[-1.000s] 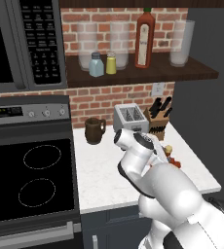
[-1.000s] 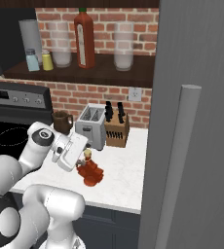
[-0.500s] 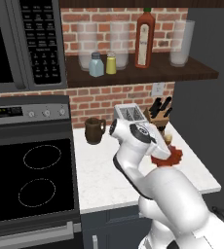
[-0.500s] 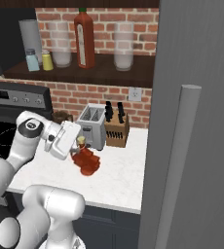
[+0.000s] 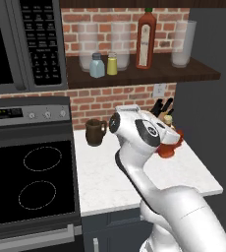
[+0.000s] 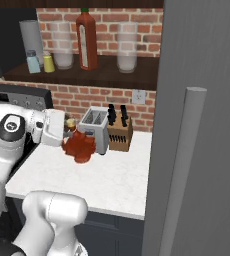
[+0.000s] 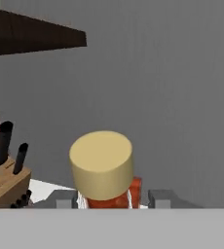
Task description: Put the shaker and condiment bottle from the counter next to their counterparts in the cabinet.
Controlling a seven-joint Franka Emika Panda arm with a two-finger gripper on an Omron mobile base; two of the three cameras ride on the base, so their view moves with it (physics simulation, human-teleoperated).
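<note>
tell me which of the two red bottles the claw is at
The squat dark-red condiment bottle with the tan stopper, down by the toaster; the claw straddles its neck. The tall slim labelled bottle stands on the cabinet shelf.

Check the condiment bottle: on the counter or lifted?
Lifted: the gripper holds the condiment bottle by its neck, base clear of the counter.

We find no text that we can read. The tall red bottle on the cabinet shelf carries a pale label, but its markings are too small and blurred for us to make out. The microwave's keypad shows rows of pale marks that we cannot resolve into letters or numbers. The stove's control panel has a dark display strip, and we read nothing on it.
</note>
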